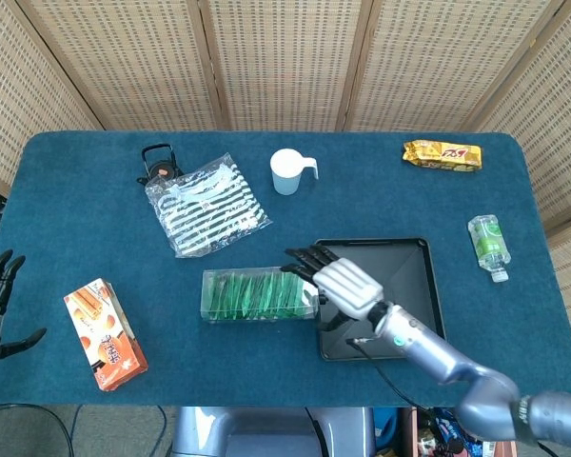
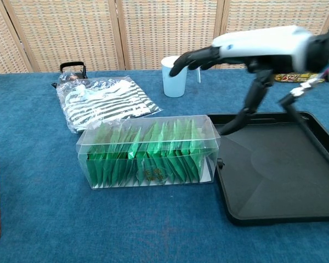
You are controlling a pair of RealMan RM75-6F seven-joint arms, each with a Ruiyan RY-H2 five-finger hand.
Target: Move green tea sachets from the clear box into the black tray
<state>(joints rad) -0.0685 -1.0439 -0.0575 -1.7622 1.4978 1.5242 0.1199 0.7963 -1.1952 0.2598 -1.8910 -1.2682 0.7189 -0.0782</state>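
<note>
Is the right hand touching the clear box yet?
Apart. The chest view shows the right hand hovering well above the clear box, open air between them.

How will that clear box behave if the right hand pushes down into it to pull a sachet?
The clear box looks thin-walled, so it probably flexes under the right hand. It holds only green tea sachets, so it is likely light and may slide on the blue table cloth. Its end touches the black tray, which may stop it sliding that way.
</note>
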